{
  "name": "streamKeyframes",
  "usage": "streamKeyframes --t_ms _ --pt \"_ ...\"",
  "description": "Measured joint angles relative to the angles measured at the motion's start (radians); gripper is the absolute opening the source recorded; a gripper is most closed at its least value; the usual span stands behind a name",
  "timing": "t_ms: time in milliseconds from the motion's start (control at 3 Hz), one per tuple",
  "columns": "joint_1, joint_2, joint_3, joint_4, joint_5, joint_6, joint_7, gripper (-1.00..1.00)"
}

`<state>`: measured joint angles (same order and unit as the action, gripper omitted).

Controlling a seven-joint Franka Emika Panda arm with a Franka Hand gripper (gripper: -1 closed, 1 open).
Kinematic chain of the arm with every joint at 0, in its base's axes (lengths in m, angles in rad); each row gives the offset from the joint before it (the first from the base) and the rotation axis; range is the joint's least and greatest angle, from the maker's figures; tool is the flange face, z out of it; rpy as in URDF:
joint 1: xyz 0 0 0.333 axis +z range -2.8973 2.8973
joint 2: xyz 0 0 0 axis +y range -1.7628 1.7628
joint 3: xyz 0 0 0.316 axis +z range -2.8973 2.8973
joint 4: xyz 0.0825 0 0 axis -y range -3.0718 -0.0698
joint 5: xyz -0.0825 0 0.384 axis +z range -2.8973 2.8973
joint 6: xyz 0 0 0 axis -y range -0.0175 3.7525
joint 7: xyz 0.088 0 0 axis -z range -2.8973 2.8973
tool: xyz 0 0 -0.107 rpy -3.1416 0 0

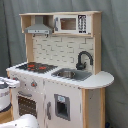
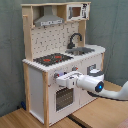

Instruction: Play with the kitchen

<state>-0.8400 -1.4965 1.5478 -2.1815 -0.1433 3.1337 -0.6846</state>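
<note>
The kitchen (image 1: 70, 100) (image 2: 36, 85) is a pale wood and white toy unit with a black-red stovetop (image 1: 36, 66) (image 2: 52, 59), a grey sink (image 1: 70, 74) (image 2: 82, 50), a black faucet (image 1: 82, 59) (image 2: 75, 39), a grey hood (image 1: 39, 30) (image 2: 48, 21) and an oven door (image 1: 27, 105) (image 2: 64, 97). In the second exterior view my gripper (image 2: 59, 80) reaches in from the second exterior view's right. It sits against the front panel just above the oven door, below the stovetop. In the first exterior view only white parts of my arm (image 1: 5, 94) show at the left edge.
A toy microwave (image 1: 70, 23) (image 2: 77, 11) sits on the top shelf beside the hood. A grey curtain (image 2: 115, 30) hangs behind the unit. The kitchen stands on a wooden surface (image 2: 100, 117). My white arm (image 2: 112, 95) stretches across the front right.
</note>
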Motion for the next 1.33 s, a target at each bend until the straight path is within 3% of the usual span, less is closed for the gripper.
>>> streamKeyframes --t_ms 333,667,1000,1333 --pt "-0.071 0.000 0.002 0.071 0.000 0.007 -0.015 1.00" --pt "-0.084 0.007 0.027 0.090 0.003 0.015 -0.014 1.00" --pt "-0.084 0.009 0.027 0.090 0.003 0.015 -0.014 -1.00" --pt "-0.055 0.017 0.023 0.045 0.018 0.028 0.080 -1.00"
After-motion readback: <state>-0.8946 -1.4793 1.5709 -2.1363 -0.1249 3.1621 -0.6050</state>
